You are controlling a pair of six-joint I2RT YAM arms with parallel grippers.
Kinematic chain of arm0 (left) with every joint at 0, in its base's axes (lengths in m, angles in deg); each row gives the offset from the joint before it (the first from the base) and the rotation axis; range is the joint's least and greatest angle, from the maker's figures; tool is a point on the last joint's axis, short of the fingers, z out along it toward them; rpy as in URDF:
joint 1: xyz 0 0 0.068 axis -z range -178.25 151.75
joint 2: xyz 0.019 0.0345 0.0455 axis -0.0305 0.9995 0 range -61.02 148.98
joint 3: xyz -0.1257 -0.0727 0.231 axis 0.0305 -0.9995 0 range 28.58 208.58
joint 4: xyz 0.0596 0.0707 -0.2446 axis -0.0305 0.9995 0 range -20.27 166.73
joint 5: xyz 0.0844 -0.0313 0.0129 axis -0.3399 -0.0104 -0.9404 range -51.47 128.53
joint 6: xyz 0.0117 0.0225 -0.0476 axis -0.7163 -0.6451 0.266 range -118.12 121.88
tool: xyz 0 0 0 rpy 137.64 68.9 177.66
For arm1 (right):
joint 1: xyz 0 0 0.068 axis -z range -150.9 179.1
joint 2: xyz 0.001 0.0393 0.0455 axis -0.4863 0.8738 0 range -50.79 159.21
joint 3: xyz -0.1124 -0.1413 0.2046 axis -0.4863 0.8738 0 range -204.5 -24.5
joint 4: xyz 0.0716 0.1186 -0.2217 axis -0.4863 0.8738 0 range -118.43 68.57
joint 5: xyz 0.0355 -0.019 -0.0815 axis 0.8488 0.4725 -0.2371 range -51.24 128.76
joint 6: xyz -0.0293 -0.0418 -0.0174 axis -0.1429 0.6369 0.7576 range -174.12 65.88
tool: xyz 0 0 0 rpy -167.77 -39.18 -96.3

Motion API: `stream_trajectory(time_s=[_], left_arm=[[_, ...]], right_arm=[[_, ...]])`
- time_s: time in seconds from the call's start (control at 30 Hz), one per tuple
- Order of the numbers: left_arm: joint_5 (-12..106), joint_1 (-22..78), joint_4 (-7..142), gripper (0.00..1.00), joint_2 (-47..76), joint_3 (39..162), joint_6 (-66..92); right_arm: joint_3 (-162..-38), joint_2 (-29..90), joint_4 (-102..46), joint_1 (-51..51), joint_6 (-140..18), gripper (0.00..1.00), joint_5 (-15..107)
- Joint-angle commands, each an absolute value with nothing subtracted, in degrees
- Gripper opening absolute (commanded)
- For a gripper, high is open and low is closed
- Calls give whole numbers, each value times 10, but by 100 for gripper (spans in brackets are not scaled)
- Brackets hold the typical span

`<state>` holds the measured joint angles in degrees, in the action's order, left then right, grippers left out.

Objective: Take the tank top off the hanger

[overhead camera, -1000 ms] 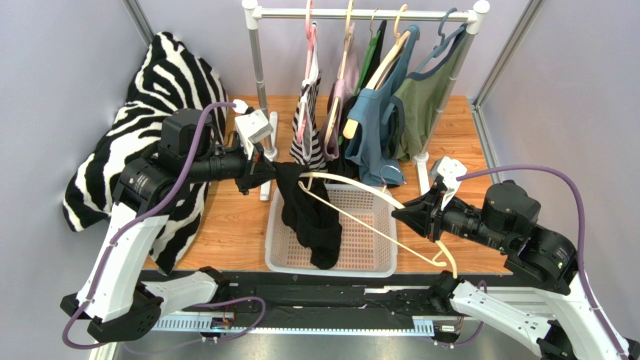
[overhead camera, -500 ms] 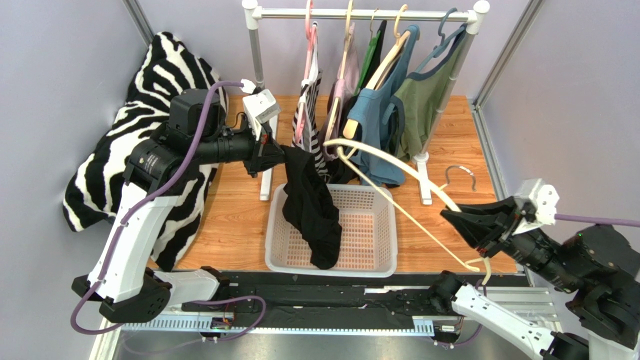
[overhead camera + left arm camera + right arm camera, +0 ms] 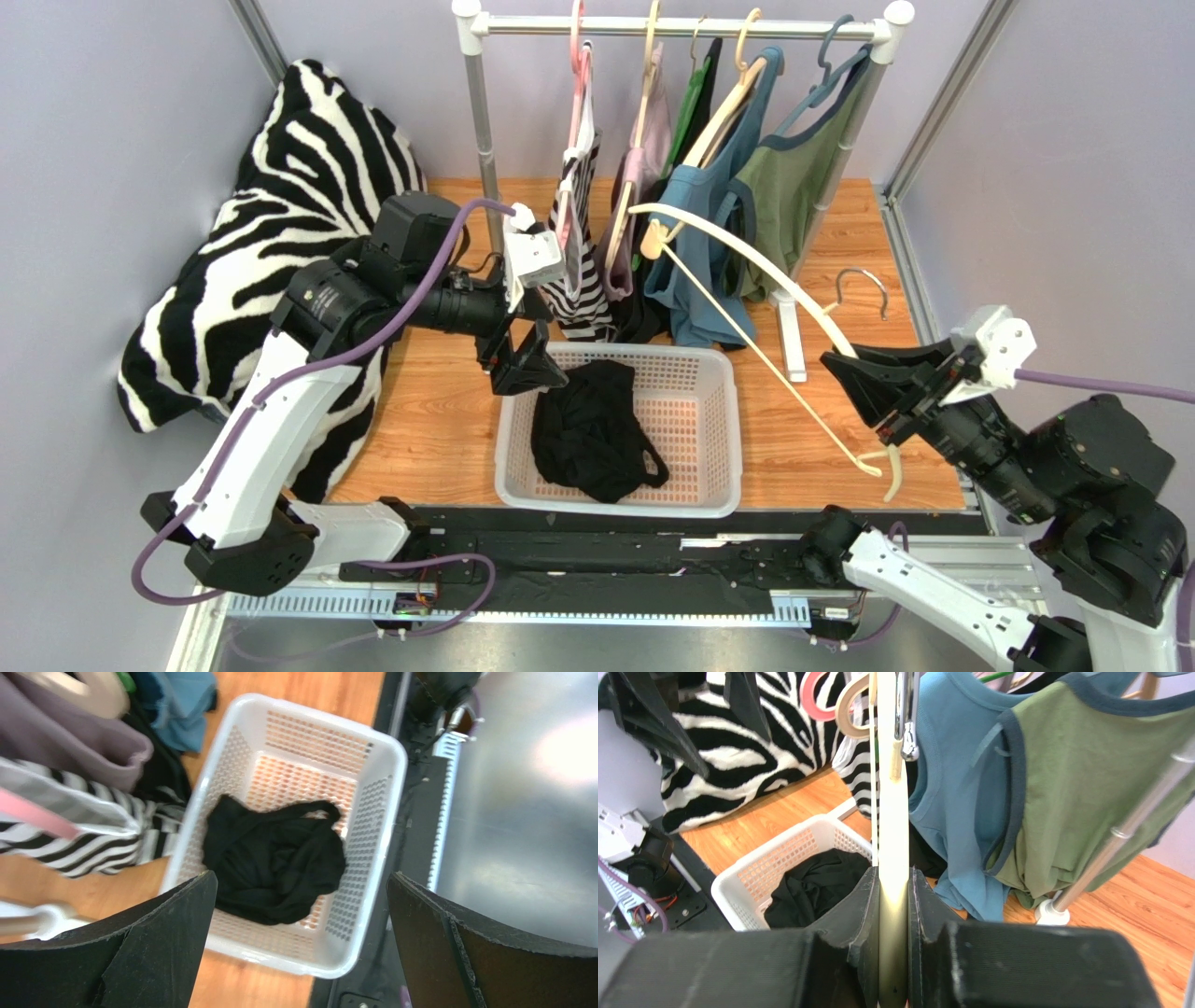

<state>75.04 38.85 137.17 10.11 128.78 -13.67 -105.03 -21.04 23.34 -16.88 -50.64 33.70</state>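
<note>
The black tank top (image 3: 596,445) lies crumpled in the white basket (image 3: 659,353) on the bench (image 3: 435,420), clear of the cream hanger (image 3: 765,280), which my right pincer (image 3: 859,385) clenches bare near its hook. My left pincer (image 3: 530,375) hangs spread wide and empty high above the basket. I judge the top light, limp and thin, with no stiffness to push against, so any further hold is best pinched on a raised fold or a strap loop.
</note>
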Motion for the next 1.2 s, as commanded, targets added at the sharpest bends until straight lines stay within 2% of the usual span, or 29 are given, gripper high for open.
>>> stream_trajectory(time_s=[0.0, 0.13, 0.27, 0.47, 0.8, 1.1, 1.17], left_arm=[[698, 390, 1377, 99, 75, 1355, -201], [662, 390, 1394, 99, 68, 1408, -246], [692, 390, 1413, 99, 55, 1394, -275], [839, 390, 1512, 99, 51, 1352, -398], [908, 389, 1564, 97, 99, 1323, -429], [918, 390, 1596, 67, 103, 1312, -429], [913, 391, 1602, 51, 105, 1311, -425]], right_arm=[[-1040, -187, 187, -170, -487, 0, 377], [-1014, -171, 192, -170, -457, 0, 448], [-942, -184, 141, -170, -385, 0, 582], [-923, -159, 125, -170, -365, 0, 648], [-926, -127, 91, -175, -360, 0, 709], [-943, -125, 91, -178, -354, 0, 684], [-942, -126, 83, -178, -357, 0, 679]])
